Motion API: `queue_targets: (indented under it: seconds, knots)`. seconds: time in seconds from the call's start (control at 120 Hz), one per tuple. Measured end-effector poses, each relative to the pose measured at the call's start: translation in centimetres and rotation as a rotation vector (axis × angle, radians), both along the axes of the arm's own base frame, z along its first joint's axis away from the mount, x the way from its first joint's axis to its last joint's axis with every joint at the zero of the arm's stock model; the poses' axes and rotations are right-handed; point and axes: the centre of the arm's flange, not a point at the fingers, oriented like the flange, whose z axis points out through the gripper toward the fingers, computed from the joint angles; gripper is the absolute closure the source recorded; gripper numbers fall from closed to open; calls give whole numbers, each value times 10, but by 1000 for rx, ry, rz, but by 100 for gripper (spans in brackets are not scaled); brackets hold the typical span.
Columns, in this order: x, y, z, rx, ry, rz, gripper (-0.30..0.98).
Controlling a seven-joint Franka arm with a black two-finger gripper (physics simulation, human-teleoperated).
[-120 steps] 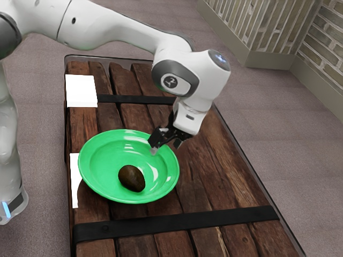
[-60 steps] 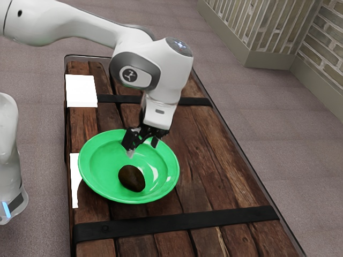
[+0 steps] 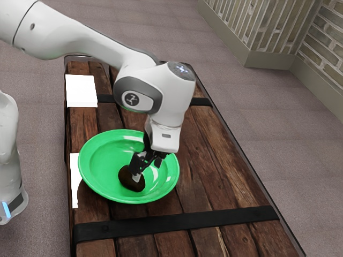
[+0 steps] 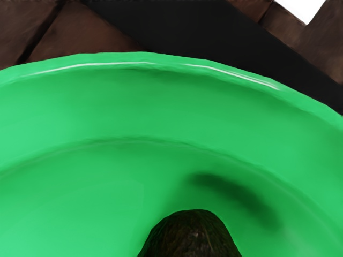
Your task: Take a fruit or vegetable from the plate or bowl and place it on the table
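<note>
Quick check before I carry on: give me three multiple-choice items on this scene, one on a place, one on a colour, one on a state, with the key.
1. Where is the dark brown oval fruit relative to the wide round glossy dish?
A) Under it
B) Inside it
C) Beside it

2. What colour is that dish?
A) Red
B) Yellow
C) Green

3. How do the fingers of the black two-finger gripper stand?
A) Apart
B) Pressed together
C) Shut on the dish's rim

Key:
1: B, both views show the fruit within the dish's rim.
2: C, the dish is green in both views.
3: A, the exterior view shows a gap between the fingers, one over the fruit, the other off to its side.
</note>
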Motion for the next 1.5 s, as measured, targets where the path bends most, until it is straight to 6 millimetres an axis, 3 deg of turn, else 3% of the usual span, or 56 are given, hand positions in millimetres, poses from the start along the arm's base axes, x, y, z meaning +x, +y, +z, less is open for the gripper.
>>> queue_targets:
  seconds: [0.2,0.575,0.742,0.917,1.008,1.083,1.2,1.267,1.333,1.442,1.5]
  knots:
    - [-15,6,-4,30,34,56,0]
    - [-26,20,-53,81,171,113,0]
    - [-25,23,-64,100,194,119,30]
    - [-24,23,-58,107,178,120,39]
    - [-17,18,-40,100,141,114,41]
    - [2,12,-18,78,101,105,45]
    - [64,14,32,40,20,106,49]
    - [88,38,59,35,-28,147,49]
    - [116,66,73,25,-50,199,49]
    - [172,111,71,9,-49,288,49]
    - [190,147,63,18,-36,359,49]
